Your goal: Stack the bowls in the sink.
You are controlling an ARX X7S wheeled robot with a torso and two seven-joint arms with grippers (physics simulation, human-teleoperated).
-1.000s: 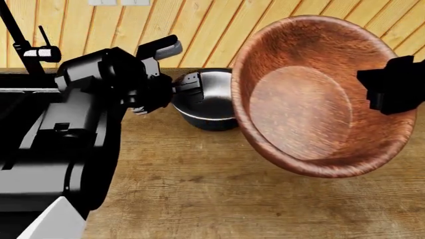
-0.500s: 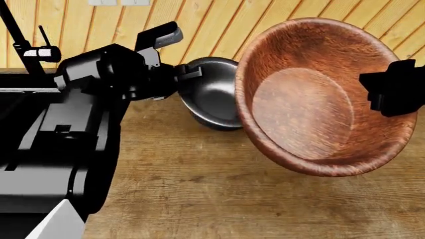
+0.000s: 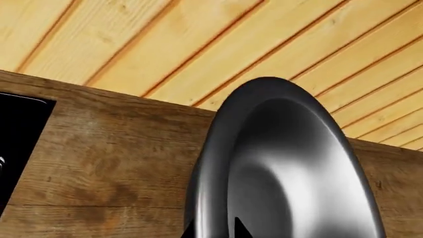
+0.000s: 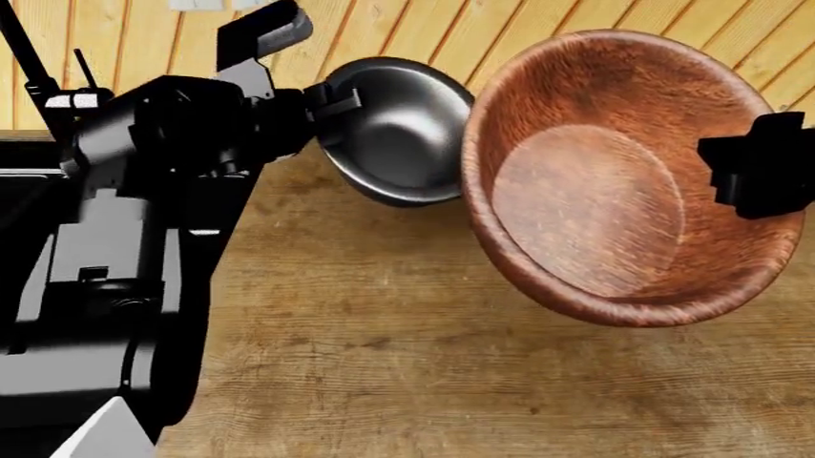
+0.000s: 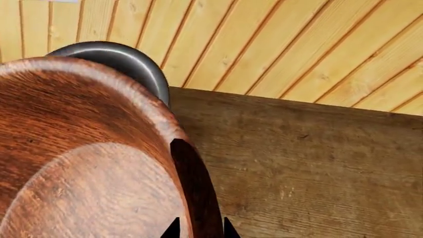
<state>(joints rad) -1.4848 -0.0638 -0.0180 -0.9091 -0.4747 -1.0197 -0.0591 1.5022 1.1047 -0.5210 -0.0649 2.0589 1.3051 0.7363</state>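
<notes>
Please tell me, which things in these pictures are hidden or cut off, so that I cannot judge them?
- Sink: head view, mostly behind the left arm; basins and drains unseen. Left wrist view shows only one black corner.
- Left gripper: head view, fingers lost against the steel bowl rim; only tips show in the wrist view.
- Right gripper: head view, cut off by the picture edge.
- Wooden bowl: underside hidden in every view.

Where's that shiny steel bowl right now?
In the head view, the steel bowl hangs tilted above the wooden countertop, clamped by the left gripper, beside the raised wooden bowl.
</notes>
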